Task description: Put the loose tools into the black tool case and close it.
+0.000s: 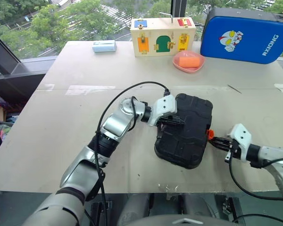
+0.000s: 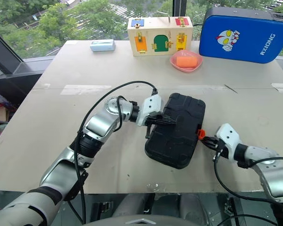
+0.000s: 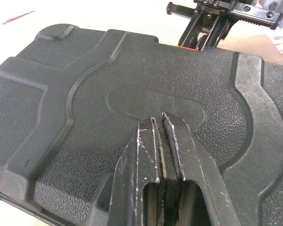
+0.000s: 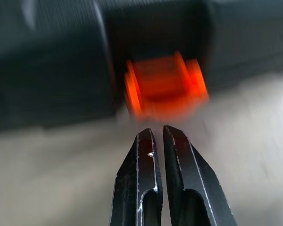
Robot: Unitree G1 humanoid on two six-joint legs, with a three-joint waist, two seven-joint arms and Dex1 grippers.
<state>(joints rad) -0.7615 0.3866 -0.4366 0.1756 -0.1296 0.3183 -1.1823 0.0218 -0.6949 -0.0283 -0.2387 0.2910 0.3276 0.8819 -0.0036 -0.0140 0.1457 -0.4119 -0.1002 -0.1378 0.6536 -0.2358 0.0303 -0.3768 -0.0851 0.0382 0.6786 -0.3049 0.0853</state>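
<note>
On the case (image 1: 186,129) lid, the closed left claw (image 1: 178,121) is pressed for steadying; beside its latch (image 1: 210,134), the closed right claw (image 1: 217,140) is aimed.

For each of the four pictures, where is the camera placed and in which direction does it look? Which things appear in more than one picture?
Left eye view: on the head, looking forward and down over the table; both arms show, the left gripper resting shut on the closed black tool case.
Right eye view: same head, same scene.
Left wrist view: on the left wrist, looking along its shut fingers across the lid.
Right wrist view: on the right wrist, its shut right gripper facing the orange latch.
Shared: the case; the latch; the right gripper, which shows in the left wrist view too.
</note>
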